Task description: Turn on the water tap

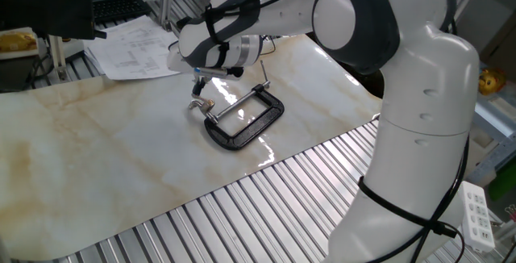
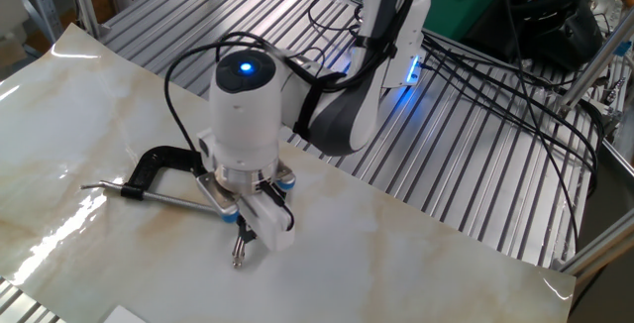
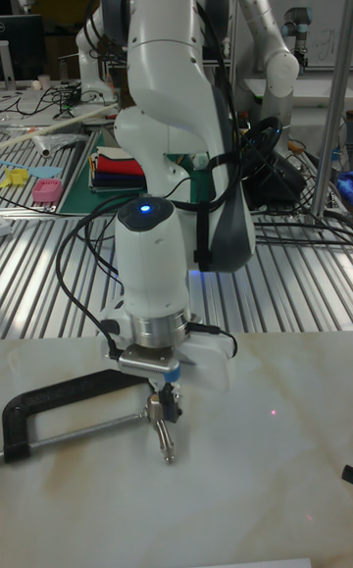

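Silver water tap (image 3: 162, 428) plain in tall view under end effector (image 3: 165, 401); finger spacing unclear; clamp (image 1: 242, 119) beside.

1. Counter (image 1: 97, 158): glossy pale marble-pattern sheet laid over ribbed metal slats (image 1: 266, 206).
2. Black C-clamp (image 1: 242, 126) flat on the sheet, just beside and below the fingers (image 1: 201, 84); its thin screw rod (image 2: 173, 200) runs toward them.
3. Water tap (image 3: 162, 431) at the clamp's end, directly under the fingers.
4. Printed papers (image 1: 133, 49) well beyond the fingers, on the slats.
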Action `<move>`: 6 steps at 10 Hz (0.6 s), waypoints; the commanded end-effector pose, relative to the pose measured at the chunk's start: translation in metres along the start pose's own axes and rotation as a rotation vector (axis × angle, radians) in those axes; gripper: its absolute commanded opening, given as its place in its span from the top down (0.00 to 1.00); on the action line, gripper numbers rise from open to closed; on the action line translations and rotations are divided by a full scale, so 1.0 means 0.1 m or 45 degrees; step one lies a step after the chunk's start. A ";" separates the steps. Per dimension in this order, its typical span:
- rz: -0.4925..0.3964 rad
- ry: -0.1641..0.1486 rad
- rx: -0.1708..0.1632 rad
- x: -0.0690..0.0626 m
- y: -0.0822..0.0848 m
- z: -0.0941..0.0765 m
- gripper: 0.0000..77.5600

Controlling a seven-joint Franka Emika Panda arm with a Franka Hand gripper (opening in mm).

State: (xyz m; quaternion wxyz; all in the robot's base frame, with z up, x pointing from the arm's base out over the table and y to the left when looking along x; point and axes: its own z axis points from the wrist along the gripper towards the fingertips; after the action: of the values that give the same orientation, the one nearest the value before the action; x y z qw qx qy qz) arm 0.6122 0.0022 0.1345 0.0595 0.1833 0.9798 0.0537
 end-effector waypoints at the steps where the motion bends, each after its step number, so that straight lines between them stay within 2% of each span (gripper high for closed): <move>1: 0.020 -0.018 -0.008 0.08 0.04 0.00 1.00; 3: 0.031 -0.026 -0.012 0.17 0.07 0.03 1.00; 6: 0.039 -0.020 -0.023 0.21 0.07 0.02 1.00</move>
State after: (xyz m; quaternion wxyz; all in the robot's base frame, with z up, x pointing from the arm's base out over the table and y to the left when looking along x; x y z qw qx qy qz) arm 0.5953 0.0154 0.1308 0.0673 0.1972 0.9761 0.0610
